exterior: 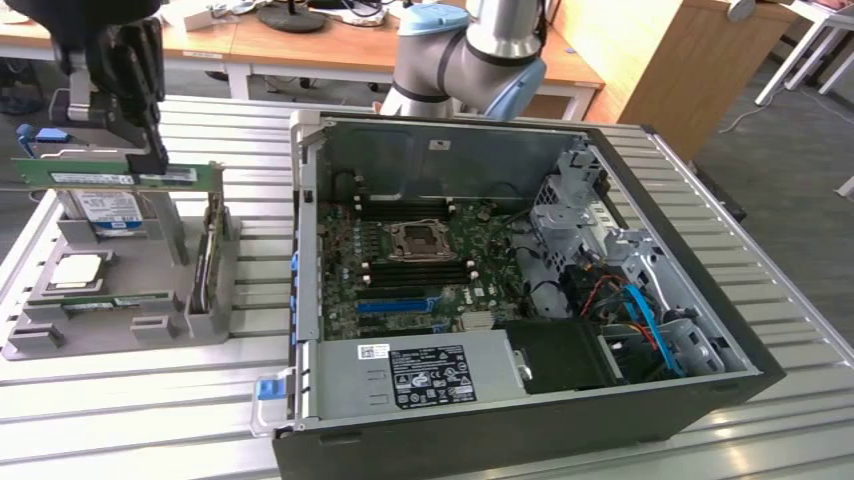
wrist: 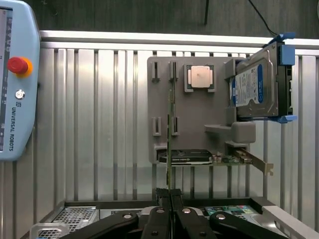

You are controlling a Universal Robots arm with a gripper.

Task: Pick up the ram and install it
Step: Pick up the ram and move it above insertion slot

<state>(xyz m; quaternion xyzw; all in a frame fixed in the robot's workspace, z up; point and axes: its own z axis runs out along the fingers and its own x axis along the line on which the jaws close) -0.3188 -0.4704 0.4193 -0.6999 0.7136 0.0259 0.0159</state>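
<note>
Your gripper [exterior: 150, 158] has its fingers [wrist: 162, 201] clamped on the ram [exterior: 94, 178], a thin green stick. It is held level in the air above the grey holder [exterior: 94, 340], which sits near the tabletop's [exterior: 134, 420] edge at the exterior view's left. A second ram stick [exterior: 118, 301] lies in the holder. The open computer case [exterior: 534, 440] stands just beside the holder.

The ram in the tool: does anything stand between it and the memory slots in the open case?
The ram, gripped by the tool, hangs above the grey holder. The case's side wall stands between it and the memory slots; nothing visible covers the slots themselves.
</note>
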